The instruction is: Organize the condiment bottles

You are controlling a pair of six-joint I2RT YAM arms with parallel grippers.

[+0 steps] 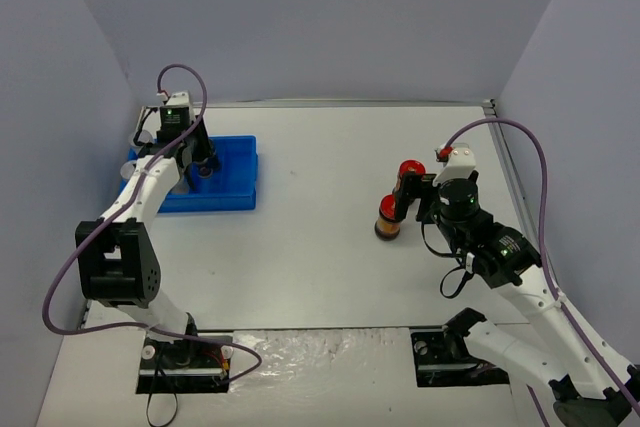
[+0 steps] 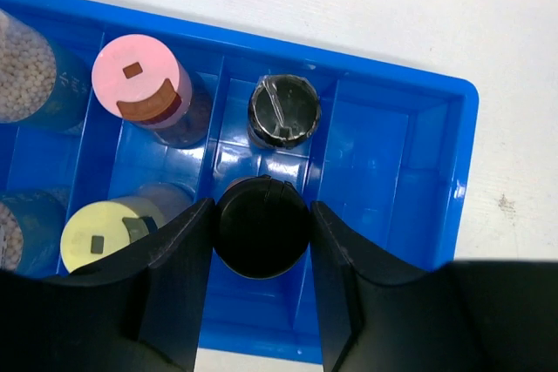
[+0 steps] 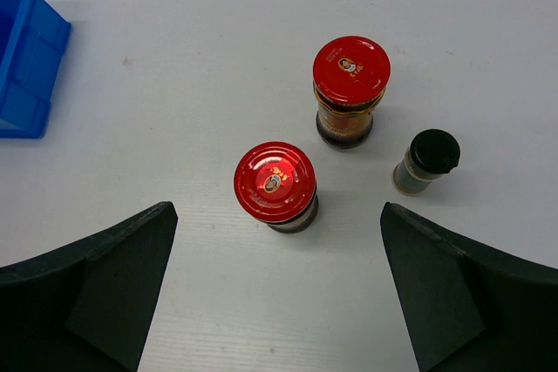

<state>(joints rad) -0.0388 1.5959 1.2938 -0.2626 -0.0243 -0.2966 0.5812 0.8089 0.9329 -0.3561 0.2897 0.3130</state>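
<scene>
Condiment bottles [image 1: 387, 219] are going into a tray one at a time. The left claw [image 2: 261, 206] is pressed onto a black-capped jar [image 2: 261, 228], one finger on each side of its cap, with the jar still held above a compartment of the blue tray [image 2: 418, 154] at the far left of the table [image 3: 174, 84]. In the same tray stand a second black-capped jar [image 2: 283, 111] one cell on, a pink-capped jar [image 2: 139, 84], a yellow-green-capped jar [image 2: 100, 237] and two blue-labelled jars [image 2: 35, 71] at the edge of view. The cell on the other side looks bare.

The step in hand appears to be setting this jar down. The next move likely calls for the fingers to part and rise straight up, since the neighbouring jars stand close.

At the right, the right claw [image 3: 277, 211] is spread wide and holds nothing, hovering over the nearer red-lidded jar [image 3: 275, 182]. Beyond it stand another red-lidded jar [image 3: 350, 71], orange-brown, and a small black-capped jar [image 3: 427, 158], each apart and upright. These three are probably next; a pickup would need a centred descent.
</scene>
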